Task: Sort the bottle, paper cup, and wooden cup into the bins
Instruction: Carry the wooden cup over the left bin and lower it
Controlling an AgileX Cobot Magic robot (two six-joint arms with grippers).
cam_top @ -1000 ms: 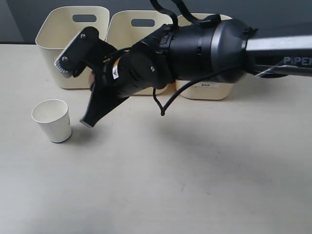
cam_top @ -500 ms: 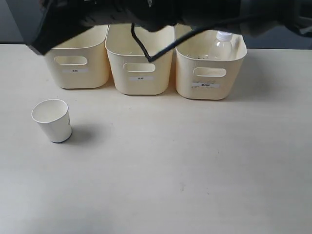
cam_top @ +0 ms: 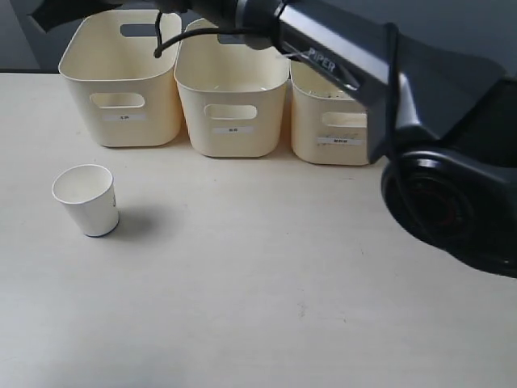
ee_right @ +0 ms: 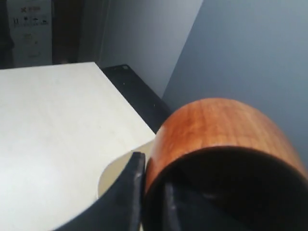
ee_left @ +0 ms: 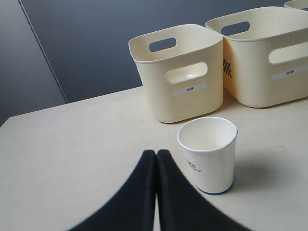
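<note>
The wooden cup (ee_right: 216, 130), reddish-brown, hangs in my right gripper (ee_right: 154, 175), which is shut on its rim with one finger outside and one inside. A cream bin rim (ee_right: 111, 174) shows just below it. In the exterior view the right arm (cam_top: 339, 48) stretches over the three bins, left (cam_top: 121, 81), middle (cam_top: 233, 89) and right (cam_top: 331, 121), and its dark gripper end (cam_top: 65, 10) is above the left bin. The white paper cup (cam_top: 86, 199) stands upright in front of the left bin. My left gripper (ee_left: 156, 154) is shut and empty, well short of the paper cup (ee_left: 209, 154). The bottle is hidden.
The right arm's big black joint (cam_top: 448, 202) fills the right side of the exterior view. The left wrist view shows the left bin (ee_left: 178, 72) and the middle bin (ee_left: 269, 53) behind the paper cup, with a dark wall beyond.
The right arm has swung up and to the left, from in front of the bins to above the left bin. It now covers the bottle seen in the right bin.
</note>
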